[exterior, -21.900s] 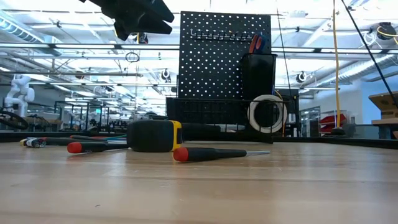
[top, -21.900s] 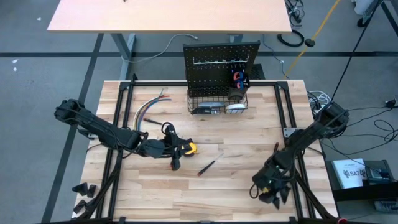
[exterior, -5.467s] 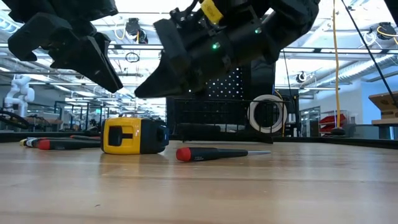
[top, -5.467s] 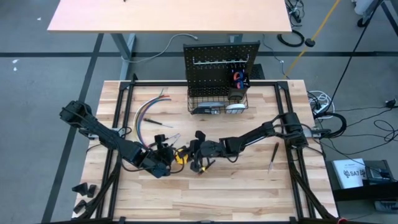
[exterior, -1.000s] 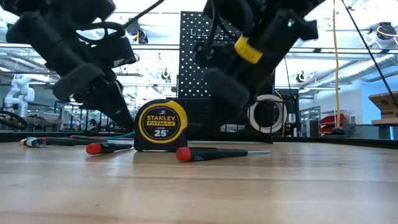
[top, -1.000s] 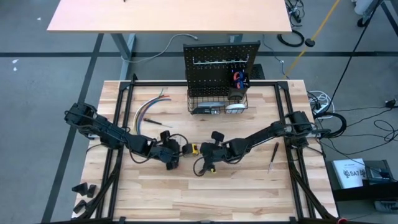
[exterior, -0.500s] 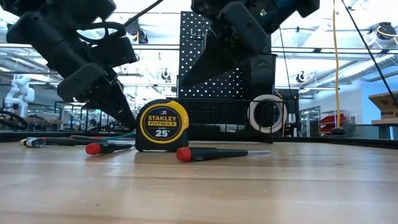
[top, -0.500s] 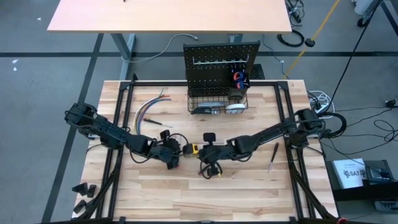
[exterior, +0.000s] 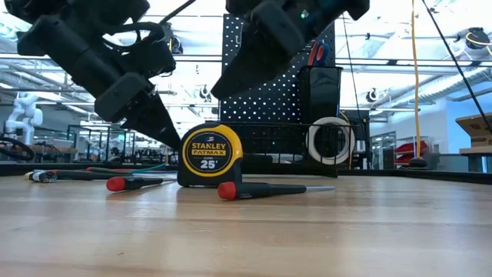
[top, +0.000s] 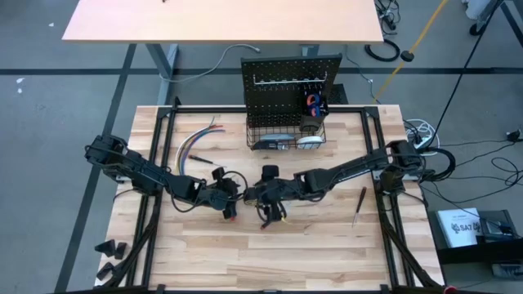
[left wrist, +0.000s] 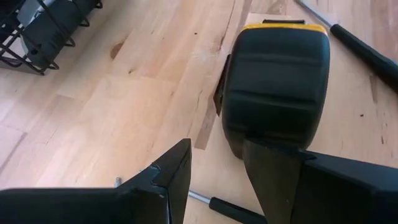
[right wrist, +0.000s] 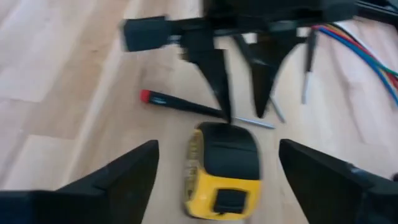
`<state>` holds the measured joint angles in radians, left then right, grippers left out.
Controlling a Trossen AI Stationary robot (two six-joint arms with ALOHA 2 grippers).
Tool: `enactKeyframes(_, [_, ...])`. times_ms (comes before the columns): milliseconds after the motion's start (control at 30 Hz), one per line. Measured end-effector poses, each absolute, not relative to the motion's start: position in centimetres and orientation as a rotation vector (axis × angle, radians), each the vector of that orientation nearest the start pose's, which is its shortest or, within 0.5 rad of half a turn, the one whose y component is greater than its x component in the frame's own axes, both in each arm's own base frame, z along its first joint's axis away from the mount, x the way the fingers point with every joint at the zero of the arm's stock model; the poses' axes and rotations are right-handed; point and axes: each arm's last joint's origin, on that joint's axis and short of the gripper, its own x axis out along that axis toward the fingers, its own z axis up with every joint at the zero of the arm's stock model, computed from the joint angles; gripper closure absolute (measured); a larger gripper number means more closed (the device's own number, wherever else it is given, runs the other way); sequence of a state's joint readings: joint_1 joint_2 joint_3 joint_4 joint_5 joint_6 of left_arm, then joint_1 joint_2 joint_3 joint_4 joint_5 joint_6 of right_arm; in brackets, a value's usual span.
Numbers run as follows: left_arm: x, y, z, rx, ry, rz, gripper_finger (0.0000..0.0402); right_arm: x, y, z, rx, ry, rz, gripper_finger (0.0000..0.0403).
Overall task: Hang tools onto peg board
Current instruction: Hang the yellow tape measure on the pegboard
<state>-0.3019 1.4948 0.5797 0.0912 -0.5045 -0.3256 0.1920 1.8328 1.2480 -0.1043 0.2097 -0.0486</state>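
From above, the tape measure is mostly hidden between the left gripper and right gripper. Low view: it stands upright on the surface, behind a screwdriver. Wrist views: right gripper spread wide, empty (left's fingers parted, one touching the tape measure).

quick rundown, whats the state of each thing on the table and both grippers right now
tape measure: standing on edge on the table, held by neither gripper
left gripper: open, one finger against the tape measure
right gripper: open, above the tape measure
screwdriver: lying flat in front of the tape measure
peg board: upright, scissors in its cup
coloured wires: loose on the table
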Motion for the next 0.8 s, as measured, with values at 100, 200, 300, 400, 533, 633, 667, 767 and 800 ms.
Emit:
enactKeyframes(100, [25.2, -6.4, 14.1, 0.017, 0.715, 0.309, 0.0249, 39.5, 6.4, 21.2, -0.176, 0.679, -0.016, 0.0066])
enactKeyframes(200, [25.2, -6.4, 14.1, 0.032, 0.718, 0.303, 0.0249, 39.7, 6.0, 20.8, -0.132, 0.686, -0.027, 0.0065])
enactKeyframes(300, [25.2, -6.4, 14.1, 0.033, 0.719, 0.303, 0.0249, 40.2, 5.6, 19.8, -0.099, 0.697, -0.03, 0.0065])
enactKeyframes(400, [25.2, -6.4, 14.1, 0.033, 0.72, 0.302, 0.0249, 40.7, 5.4, 18.5, -0.098, 0.714, -0.044, 0.0065])
enactKeyframes(533, [25.2, -6.4, 14.0, 0.034, 0.726, 0.3, 0.0249, 40.9, 5.4, 17.6, -0.089, 0.73, -0.048, 0.0065])
enactKeyframes(633, [25.1, -6.4, 14.0, 0.038, 0.736, 0.3, 0.0249, 41.1, 5.4, 17.6, -0.079, 0.711, -0.051, 0.0065])
enactKeyframes(667, [25.1, -6.4, 13.9, 0.04, 0.741, 0.3, 0.0249, 41.1, 5.4, 17.5, -0.078, 0.71, -0.05, 0.0065])
enactKeyframes(767, [25.1, -6.4, 13.9, 0.039, 0.74, 0.3, 0.0249, 41.3, 5.4, 17.1, -0.068, 0.711, -0.055, 0.0071])
enactKeyframes(800, [25.1, -6.4, 13.9, 0.039, 0.74, 0.299, 0.0249, 41.3, 5.4, 16.8, -0.065, 0.721, -0.057, 0.0076])
